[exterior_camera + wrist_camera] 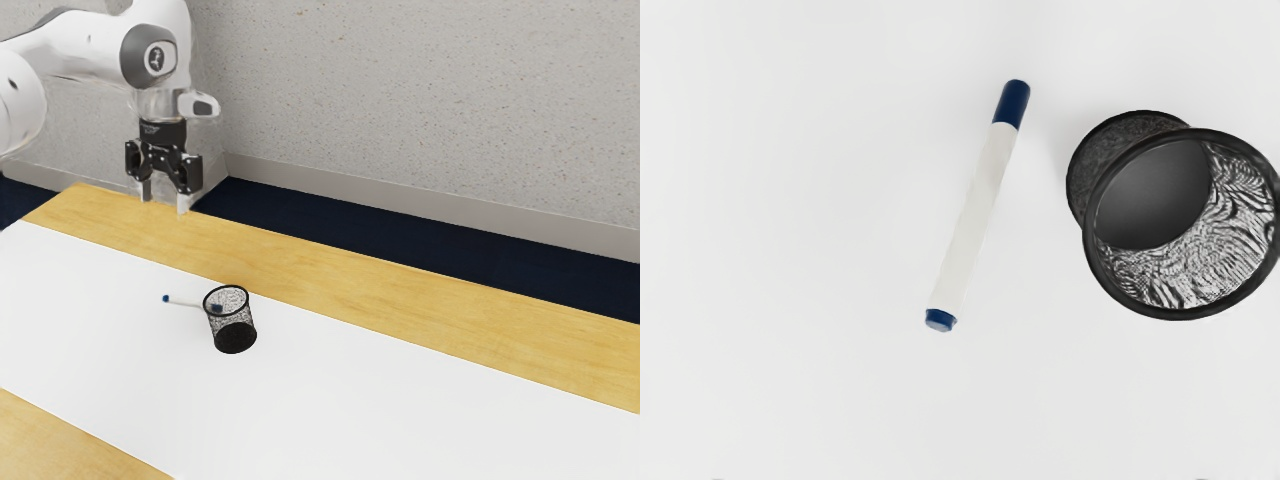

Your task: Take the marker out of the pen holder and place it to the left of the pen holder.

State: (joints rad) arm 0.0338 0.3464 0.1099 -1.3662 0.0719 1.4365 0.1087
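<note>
Gripper point(165, 197) hangs high, well apart from everything on the table, pointing down; its two fingers stand wide of each other, open air between them, tips touching nothing. Arm point(88, 50) comes in from the exterior view's upper left, white links with grey at the joint. Below, the marker point(975, 220) lies on the white surface point(370, 400), outside the pen holder point(234, 322) and near it. White barrel, dark blue at both ends: a longer cap point(1011, 104) and a short end plug point(940, 320). The cap end lies the nearer to the holder, the plug end points away. From the side, the cap end shows dimly behind the black mesh, and whether it touches there is hard to judge; seen from the hand, a strip of white separates the two. Holder is round, dark-rimmed, solid-looking at the base, and stands upright. The white surface runs lengthwise down the table, pale wood point(400, 310) bordering it on two sides. Beyond the table, a dark blue floor point(420, 245), then a light baseboard point(420, 205) and a speckled grey wall point(430, 90).
</note>
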